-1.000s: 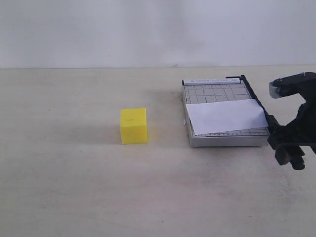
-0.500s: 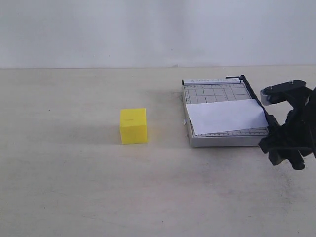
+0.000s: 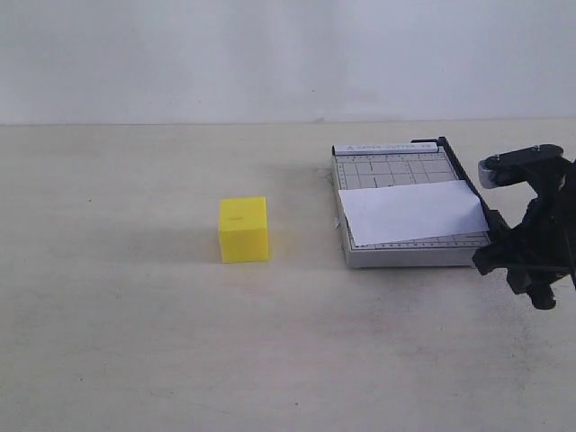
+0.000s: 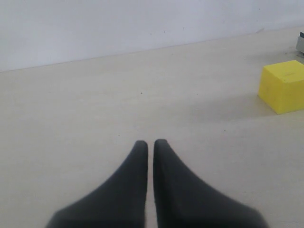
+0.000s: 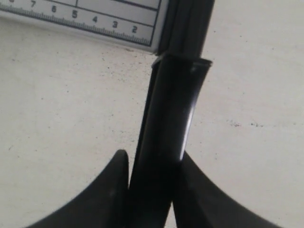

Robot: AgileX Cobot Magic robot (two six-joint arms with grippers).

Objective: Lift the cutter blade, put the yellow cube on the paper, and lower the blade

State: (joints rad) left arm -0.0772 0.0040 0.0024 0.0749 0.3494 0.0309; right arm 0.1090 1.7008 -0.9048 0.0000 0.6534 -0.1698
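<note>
My right gripper has closed onto the thick rounded grip end of the cutter blade. In the right wrist view a finger presses against each side of the black grip, with no gap showing on either side. The blade lies down flat along the right-hand edge of the grey gridded trimmer base, which sits toward the right edge of the desk. From the exterior view I see the blade as a thin black bar running from the hinge at the base's far right corner toward its near right corner, where the right gripper covers its end. The paper rests on the base, slightly skewed. It covers the nearer part of the grid, with one side up against the blade. The base's printed ruler scale shows at the rim of the right wrist view. The yellow cube stands on the bare desk around the middle, well apart from the trimmer and to its left, not on the paper. My left gripper hangs over bare desk with its two fingers brought together and nothing between them. The cube sits off to one side ahead of it.
</note>
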